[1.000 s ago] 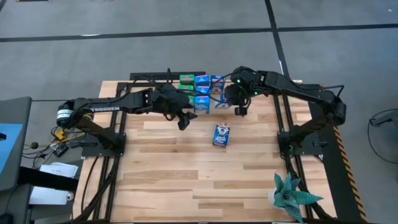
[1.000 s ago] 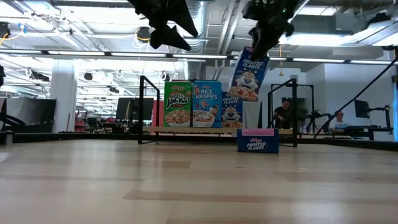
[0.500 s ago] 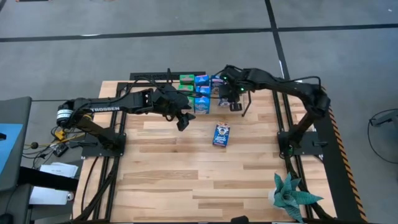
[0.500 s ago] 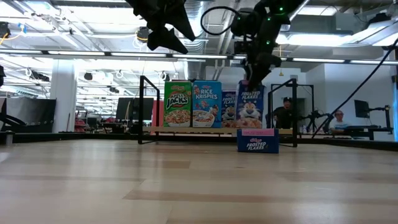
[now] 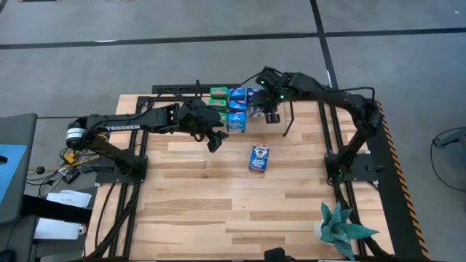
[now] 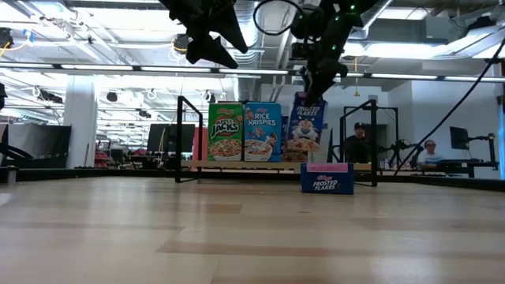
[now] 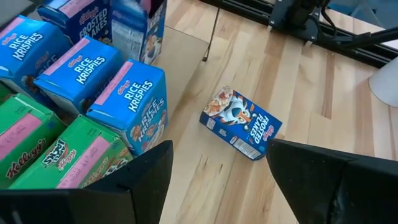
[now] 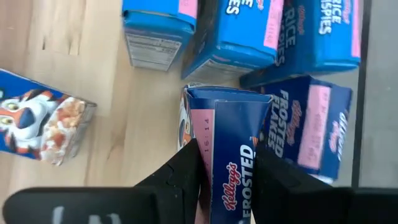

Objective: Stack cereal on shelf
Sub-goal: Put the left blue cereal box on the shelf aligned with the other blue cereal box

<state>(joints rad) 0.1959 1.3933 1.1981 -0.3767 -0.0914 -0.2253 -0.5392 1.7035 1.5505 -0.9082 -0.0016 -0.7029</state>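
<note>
Several small cereal boxes stand on the shelf (image 6: 205,165) at the table's far side: green ones (image 6: 226,132), light blue ones (image 6: 262,132) and dark blue ones (image 8: 308,124). My right gripper (image 8: 227,180) is above the shelf's right end, shut on a dark blue cereal box (image 6: 306,128). Another dark blue box (image 5: 258,156) lies flat on the table in front of the shelf. My left gripper (image 5: 213,142) hangs open over the table to the left of that box, holding nothing. My right gripper pinches the box's top end (image 8: 230,149) between its two fingers, one on each broad face. The fingers slant down from above. The box hangs nearly upright, its bottom at the level of the shelf board; whether it rests there I cannot tell.
Thin black wire uprights (image 6: 180,138) flank the shelf. A small potted plant (image 5: 341,229) stands at the table's near right corner. Bare wood lies in front of the flat box. People sit in the room behind (image 6: 430,154).
My right gripper has carried the dark blue box down and toward the table's far left, from beside the shelf's right end in over the shelf. The box, tilted and high before, now hangs nearly upright next to the light blue box.
</note>
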